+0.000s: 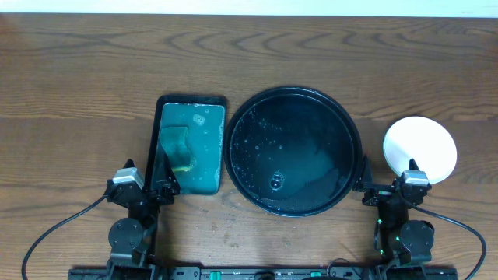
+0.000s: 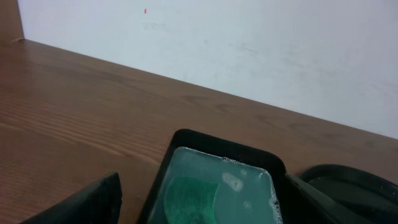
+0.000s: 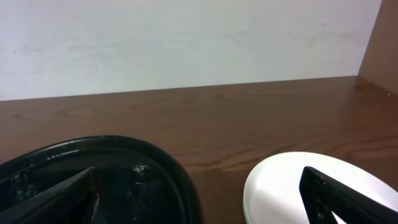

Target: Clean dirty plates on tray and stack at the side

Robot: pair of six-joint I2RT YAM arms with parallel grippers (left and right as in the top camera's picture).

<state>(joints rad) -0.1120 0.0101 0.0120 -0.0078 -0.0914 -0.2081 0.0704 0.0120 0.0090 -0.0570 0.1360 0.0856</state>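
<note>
Grained wood table (image 1: 78,70) bears glossy round tray (image 1: 311,148), smooth white plate (image 1: 424,144).

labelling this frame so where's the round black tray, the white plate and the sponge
round black tray (image 1: 311,140), overhead view, bare wet floor right of centre
white plate (image 1: 420,146), overhead view, middle of its top face
sponge (image 1: 177,148), overhead view, middle of its top

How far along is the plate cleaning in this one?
Looks done: the black tray holds no plates, and the white plates sit beside it on the right, clean on top; the count is unclear. Nothing in hand: left pincer and right pincer are open and empty. Nothing visibly left.
</note>
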